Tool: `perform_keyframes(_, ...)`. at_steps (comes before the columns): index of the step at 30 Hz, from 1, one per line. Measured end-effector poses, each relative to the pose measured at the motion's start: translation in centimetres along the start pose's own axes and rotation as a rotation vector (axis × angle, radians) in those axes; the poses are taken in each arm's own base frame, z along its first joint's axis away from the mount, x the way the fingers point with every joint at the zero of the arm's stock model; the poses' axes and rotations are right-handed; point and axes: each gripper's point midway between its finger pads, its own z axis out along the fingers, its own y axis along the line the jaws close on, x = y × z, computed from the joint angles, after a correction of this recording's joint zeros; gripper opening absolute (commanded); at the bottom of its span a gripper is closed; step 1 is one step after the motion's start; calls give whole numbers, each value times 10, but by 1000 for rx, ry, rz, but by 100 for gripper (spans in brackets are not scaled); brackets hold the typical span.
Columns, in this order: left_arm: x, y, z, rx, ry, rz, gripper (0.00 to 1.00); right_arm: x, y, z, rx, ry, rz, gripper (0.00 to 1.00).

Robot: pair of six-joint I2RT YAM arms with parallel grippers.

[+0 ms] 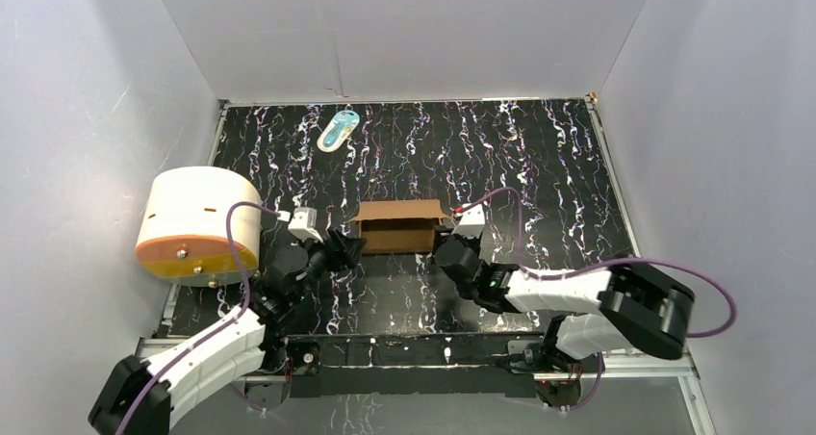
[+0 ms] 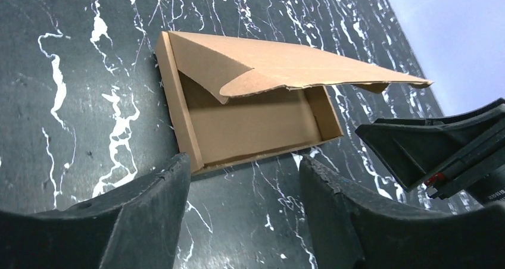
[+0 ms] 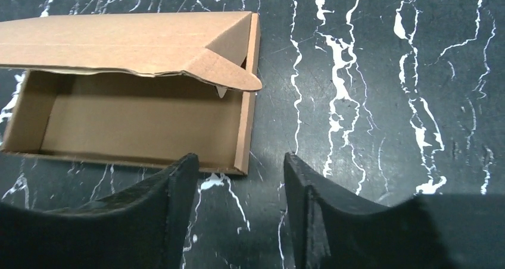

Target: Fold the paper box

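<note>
Top external view puts the paper box (image 1: 399,225) at the middle of the black marbled table (image 1: 539,166), with your left gripper (image 1: 344,246) at its left end and your right gripper (image 1: 445,250) at its right end, so the two bracket it for a matched move from both sides. Both wrist views show the jaws parted with only table between the fingers; neither holds anything. The tray walls stand up, and the lid (image 2: 286,66) hangs half raised over the opening, its rounded ear tab (image 3: 229,75) untucked. That looks like your remaining step: press the lid down and guide each tab inside the end walls. The white-and-orange cylinder (image 1: 197,225) and the teal packet (image 1: 338,129) sit well apart from the box.
</note>
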Motion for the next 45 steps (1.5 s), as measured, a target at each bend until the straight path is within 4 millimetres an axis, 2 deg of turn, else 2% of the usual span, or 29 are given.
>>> perform_keyframes(3, -4, 1, -13, -20, 9, -25, 78, -11, -1, -15, -42, 17, -6, 72)
perform_keyframes(7, -19, -1, -24, -62, 12, -43, 80, -24, -10, -34, -65, 39, -44, 76)
perform_keyframes(10, -39, -8, -28, -96, 17, -43, 80, -38, -15, -45, -68, 45, -77, 80)
perform_keyframes(14, -72, -21, -25, -141, 14, -17, 80, -70, -15, -55, -65, 36, -122, 81)
perform_keyframes(18, -98, -28, -12, -203, 12, 41, 77, -114, -14, -48, -72, 14, -112, 80)
perform_keyframes(20, -103, -28, -2, -228, 25, 77, 75, -132, -19, -36, -63, 13, -102, 78)
perform_keyframes(22, -102, -25, 9, -255, 51, 111, 72, -139, -23, -22, -61, 33, -104, 77)
perform_keyframes(24, -97, -20, 22, -280, 90, 136, 70, -137, -23, -7, -75, 69, -115, 76)
perform_keyframes(28, -81, 0, 45, -318, 172, 134, 63, -116, -11, 17, -127, 164, -147, 72)
perform_keyframes(32, -61, 13, 54, -319, 251, 106, 54, -93, -1, 28, -176, 236, -163, 67)
perform_keyframes(35, -46, 12, 53, -286, 290, 81, 49, -83, 5, 30, -214, 260, -160, 64)
perform_keyframes(39, -22, 13, 49, -250, 343, 49, 45, -59, 7, 28, -254, 303, -142, 60)
perform_keyframes(45, 10, 19, 43, -232, 426, 14, 43, -30, 5, 24, -281, 360, -124, 56)
